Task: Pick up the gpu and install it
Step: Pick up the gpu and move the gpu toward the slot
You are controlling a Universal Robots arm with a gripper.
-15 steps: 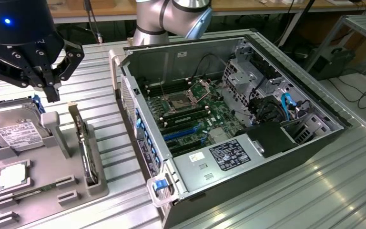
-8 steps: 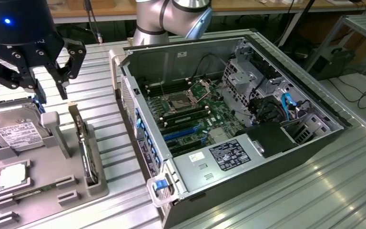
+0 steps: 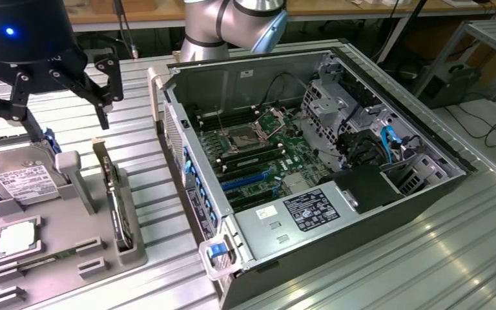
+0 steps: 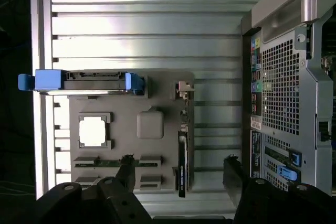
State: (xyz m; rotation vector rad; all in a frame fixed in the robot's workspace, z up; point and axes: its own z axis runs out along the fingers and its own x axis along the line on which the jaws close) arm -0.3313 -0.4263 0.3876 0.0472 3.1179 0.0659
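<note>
The gpu (image 3: 115,201) stands on edge in a slot of the grey holder (image 3: 67,242) at the exterior view's left, a thin dark card with a brownish back. In the wrist view the gpu (image 4: 182,167) is a narrow black strip on the holder (image 4: 152,98). My gripper (image 3: 69,128) hangs open above the holder, well clear of the card. In the wrist view its two black fingers (image 4: 126,178) stand on either side of the card, with the gripper (image 4: 178,174) holding nothing. The open computer case (image 3: 317,161) lies beside the holder with its motherboard (image 3: 261,152) exposed.
A silver hard drive (image 3: 20,181) with blue end pieces (image 4: 84,81) sits in the holder, with a square silver chip (image 3: 17,236) (image 4: 93,131) nearby. The case's perforated rear panel (image 4: 286,93) stands close to the holder. Everything rests on a ribbed metal table (image 3: 420,258).
</note>
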